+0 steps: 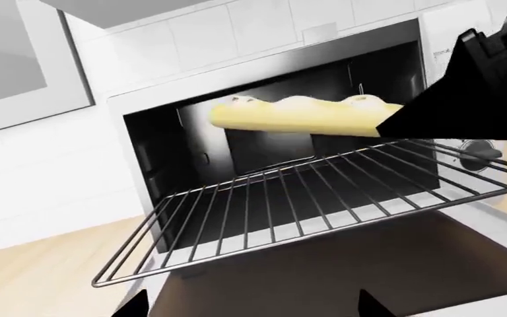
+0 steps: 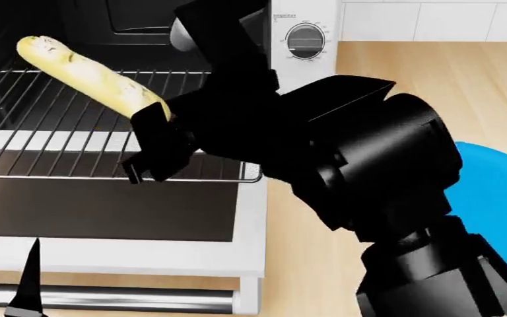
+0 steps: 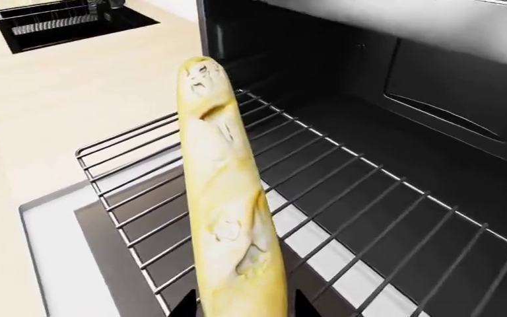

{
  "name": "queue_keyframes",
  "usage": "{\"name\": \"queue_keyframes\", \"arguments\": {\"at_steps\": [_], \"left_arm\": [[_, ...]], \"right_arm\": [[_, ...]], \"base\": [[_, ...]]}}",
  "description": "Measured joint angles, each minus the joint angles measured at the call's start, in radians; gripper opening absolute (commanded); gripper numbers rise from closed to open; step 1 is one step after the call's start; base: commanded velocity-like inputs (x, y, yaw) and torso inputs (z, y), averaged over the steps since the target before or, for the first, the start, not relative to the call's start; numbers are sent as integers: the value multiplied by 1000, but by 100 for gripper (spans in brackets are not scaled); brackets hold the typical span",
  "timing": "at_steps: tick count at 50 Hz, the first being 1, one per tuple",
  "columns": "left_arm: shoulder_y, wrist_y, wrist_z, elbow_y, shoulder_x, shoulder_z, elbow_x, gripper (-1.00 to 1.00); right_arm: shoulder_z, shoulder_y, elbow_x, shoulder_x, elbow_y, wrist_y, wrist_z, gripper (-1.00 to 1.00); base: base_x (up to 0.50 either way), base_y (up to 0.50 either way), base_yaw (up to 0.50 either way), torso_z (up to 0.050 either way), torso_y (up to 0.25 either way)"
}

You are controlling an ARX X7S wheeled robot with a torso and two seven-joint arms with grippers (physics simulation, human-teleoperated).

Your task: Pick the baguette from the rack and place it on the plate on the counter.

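The baguette (image 2: 86, 76) is pale yellow with lighter slash marks, held clear above the rack (image 2: 68, 142), one end gripped and the other end free, pointing toward the oven cavity. The rack, a grid of thin dark wires with a front rim bar, is pulled out level over the open oven door. The plate (image 2: 498, 201), bright blue and round, lies flat on the light wood-grain counter (image 2: 451, 82), mostly hidden, well apart from the rack.

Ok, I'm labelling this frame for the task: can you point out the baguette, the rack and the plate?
baguette (image 2: 77, 69), head view, middle of the loaf's top.
rack (image 2: 51, 142), head view, wires near the rack's middle.
plate (image 2: 496, 198), head view, bare blue surface beside the right arm.
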Motion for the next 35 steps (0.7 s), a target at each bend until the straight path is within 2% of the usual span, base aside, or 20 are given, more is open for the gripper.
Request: {"name": "queue_keyframes", "arguments": {"at_steps": [17,27,35], "left_arm": [[5,20,2,-11,-2,15,5,100],[-1,20,0,-11,-3,25,6,100],[-2,25,-1,-15,-3,33,9,100]], "right_arm": [[286,-164,123,120,-455,275,246,-100],[447,-235,203,180,-609,394,376,-100],[560,-274,350,231,-677,449,547,-100]], "base": [[0,0,0,0,0],[0,0,0,0,0],[0,0,0,0,0]]}}
